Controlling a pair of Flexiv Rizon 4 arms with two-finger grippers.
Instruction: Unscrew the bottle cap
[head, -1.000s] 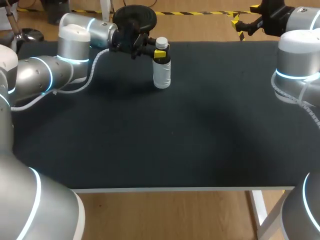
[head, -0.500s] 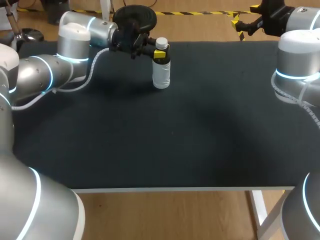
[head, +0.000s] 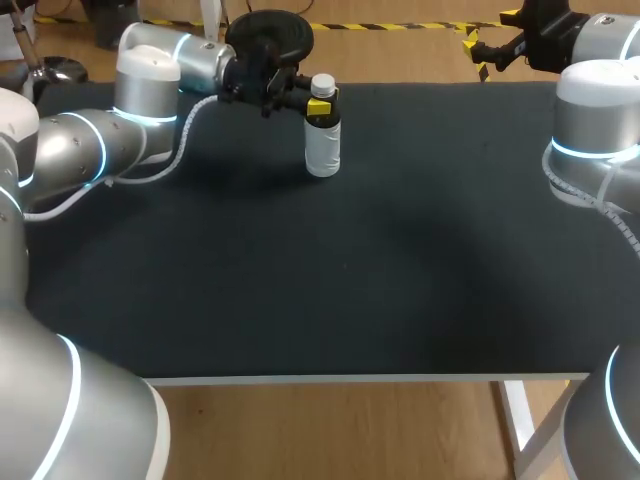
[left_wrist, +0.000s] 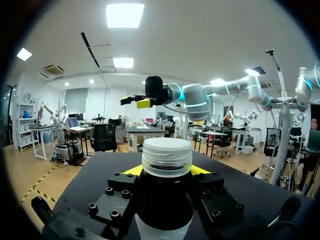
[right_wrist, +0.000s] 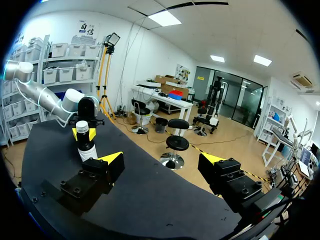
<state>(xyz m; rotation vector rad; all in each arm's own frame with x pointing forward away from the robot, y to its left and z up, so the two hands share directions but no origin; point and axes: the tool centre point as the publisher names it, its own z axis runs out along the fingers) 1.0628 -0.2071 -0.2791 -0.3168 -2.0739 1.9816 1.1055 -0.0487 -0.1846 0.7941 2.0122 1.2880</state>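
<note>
A white bottle (head: 323, 145) with a white screw cap (head: 322, 84) stands upright near the far edge of the black table (head: 400, 260). My left gripper (head: 320, 104) comes in from the side and is shut on the bottle's neck just under the cap, a yellow tip on each side. In the left wrist view the cap (left_wrist: 166, 156) rises between the gripper's fingers (left_wrist: 132, 171). My right gripper (head: 487, 52) hangs open and empty beyond the table's far right corner, well away from the bottle. The right wrist view shows its own gripper (right_wrist: 162, 160) open, with the bottle (right_wrist: 86, 145) far ahead.
A round black stool seat (head: 268, 36) stands just behind the table's far edge, close to my left wrist. The table top around the bottle is bare dark mat.
</note>
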